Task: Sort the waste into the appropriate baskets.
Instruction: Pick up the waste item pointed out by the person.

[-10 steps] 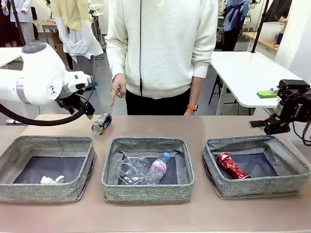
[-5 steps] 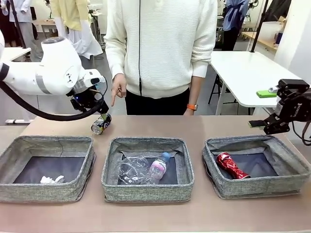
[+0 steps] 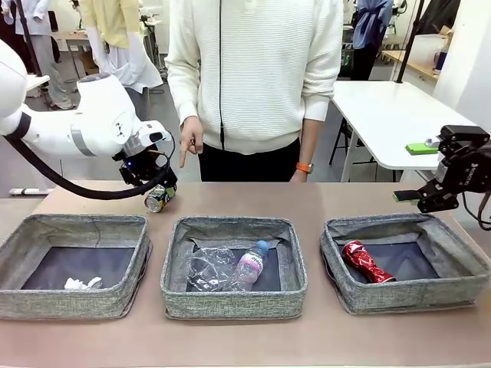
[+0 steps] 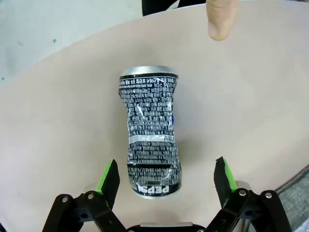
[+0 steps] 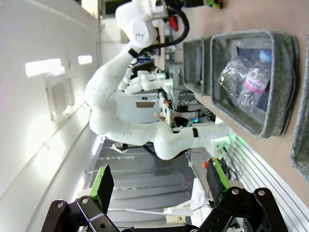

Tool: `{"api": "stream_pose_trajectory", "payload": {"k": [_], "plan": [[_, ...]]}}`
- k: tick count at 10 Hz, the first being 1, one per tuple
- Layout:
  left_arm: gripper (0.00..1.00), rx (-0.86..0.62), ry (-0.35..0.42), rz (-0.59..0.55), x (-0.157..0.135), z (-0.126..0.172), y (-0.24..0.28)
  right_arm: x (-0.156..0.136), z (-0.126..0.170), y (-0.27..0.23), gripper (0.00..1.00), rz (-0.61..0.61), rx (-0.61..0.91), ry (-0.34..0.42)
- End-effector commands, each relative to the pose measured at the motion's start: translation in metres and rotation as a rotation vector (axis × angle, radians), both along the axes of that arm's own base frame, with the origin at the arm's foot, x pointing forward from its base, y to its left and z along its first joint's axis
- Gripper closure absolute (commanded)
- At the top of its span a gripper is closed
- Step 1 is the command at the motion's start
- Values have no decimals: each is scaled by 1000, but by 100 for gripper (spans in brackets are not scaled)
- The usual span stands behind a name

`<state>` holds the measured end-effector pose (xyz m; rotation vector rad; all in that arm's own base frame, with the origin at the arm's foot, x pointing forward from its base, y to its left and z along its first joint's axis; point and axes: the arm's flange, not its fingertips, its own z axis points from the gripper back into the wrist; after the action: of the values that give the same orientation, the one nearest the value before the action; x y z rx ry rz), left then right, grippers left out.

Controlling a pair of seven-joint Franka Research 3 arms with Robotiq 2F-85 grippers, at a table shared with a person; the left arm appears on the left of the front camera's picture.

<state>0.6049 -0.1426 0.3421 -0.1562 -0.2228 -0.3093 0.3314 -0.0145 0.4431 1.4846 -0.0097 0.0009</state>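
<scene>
A dented black-silver can [image 3: 156, 202] lies on its side on the table behind the left basket [image 3: 69, 303]. My left gripper [image 3: 156, 186] hangs just over it, open. In the left wrist view the can [image 4: 149, 130] has its lower end between the green pads [image 4: 109, 177] of that gripper [image 4: 166, 168]. A paper ball [image 3: 81, 284] lies in the left basket. The middle basket [image 3: 230, 303] holds a clear cup [image 3: 205, 268] and a bottle [image 3: 250, 266]. A red can [image 3: 367, 261] rests in the right basket [image 3: 406, 296]. Behind that basket, my right gripper [image 3: 431, 199] hovers open and empty [image 5: 160, 180].
A person stands at the far side of the table, one hand [image 3: 189, 144] pointing down near the can, its fingertip [image 4: 221, 18] above the can in the left wrist view. A white side table [image 3: 383, 115] stands at the back right.
My left arm has swung right and down until its gripper is over the black-silver can. The right arm has not moved.
</scene>
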Motion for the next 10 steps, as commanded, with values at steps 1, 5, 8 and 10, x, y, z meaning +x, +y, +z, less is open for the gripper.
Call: {"api": "stream_pose_trajectory", "payload": {"k": [1, 5, 8, 10], "plan": [[0, -29, -3, -10, 7, 0, 2, -1, 3, 1, 0, -2, -9, 19], [83, -29, -21, 31, 10, -4, 1, -1, 3, 1, 0, -2, -9, 19], [85, -9, -15, 44, 12, -10, -1, -1, 3, 1, 0, -2, -9, 19], [100, 13, -6, 64, 14, -16, 0, -1, 3, 1, 0, -2, -9, 19]]}}
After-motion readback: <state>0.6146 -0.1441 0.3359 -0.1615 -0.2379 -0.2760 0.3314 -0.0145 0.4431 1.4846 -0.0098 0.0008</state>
